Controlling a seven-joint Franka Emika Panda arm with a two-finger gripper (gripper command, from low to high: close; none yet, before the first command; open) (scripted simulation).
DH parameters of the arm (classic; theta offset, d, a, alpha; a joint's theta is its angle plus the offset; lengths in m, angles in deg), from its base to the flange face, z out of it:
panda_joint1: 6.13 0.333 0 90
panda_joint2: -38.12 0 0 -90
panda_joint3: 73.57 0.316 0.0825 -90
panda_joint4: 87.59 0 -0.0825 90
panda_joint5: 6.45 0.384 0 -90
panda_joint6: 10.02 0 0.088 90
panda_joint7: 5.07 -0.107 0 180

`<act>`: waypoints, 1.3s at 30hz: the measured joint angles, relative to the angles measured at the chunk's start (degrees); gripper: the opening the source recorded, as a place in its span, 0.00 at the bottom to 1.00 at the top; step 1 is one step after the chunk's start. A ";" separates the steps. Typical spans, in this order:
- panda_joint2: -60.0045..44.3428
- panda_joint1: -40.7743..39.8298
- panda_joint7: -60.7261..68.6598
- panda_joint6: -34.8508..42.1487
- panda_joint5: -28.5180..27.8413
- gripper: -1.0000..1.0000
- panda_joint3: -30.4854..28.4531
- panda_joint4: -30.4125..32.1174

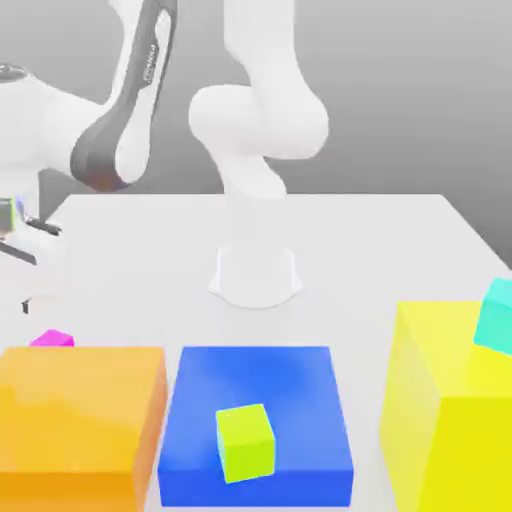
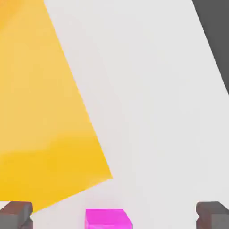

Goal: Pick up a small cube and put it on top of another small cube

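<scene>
The small magenta-pink cube point(image 1: 52, 339) rests on the white table just behind the orange block, at the exterior view's left. In the hand view this cube point(image 2: 108, 218) lies in line with the gap between my two dark fingertips point(image 2: 16, 214). My gripper point(image 1: 28, 262) hangs above the cube at the far left edge of the exterior view. The same gripper point(image 2: 114, 215) stands open, wide apart, and nothing is held. A lime-green small cube point(image 1: 245, 441) sits on the blue block, and a cyan small cube point(image 1: 495, 315) sits on the yellow block.
Three big blocks line the near side: orange point(image 1: 80, 420), blue point(image 1: 258, 385) and yellow point(image 1: 445, 420). The orange block point(image 2: 44, 112) stands close beside the magenta cube. The arm's white base point(image 1: 255, 275) stands mid-table point(image 1: 380, 240).
</scene>
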 joint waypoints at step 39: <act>-6.03 -8.96 18.22 -5.28 20.18 0.00 5.65 2.25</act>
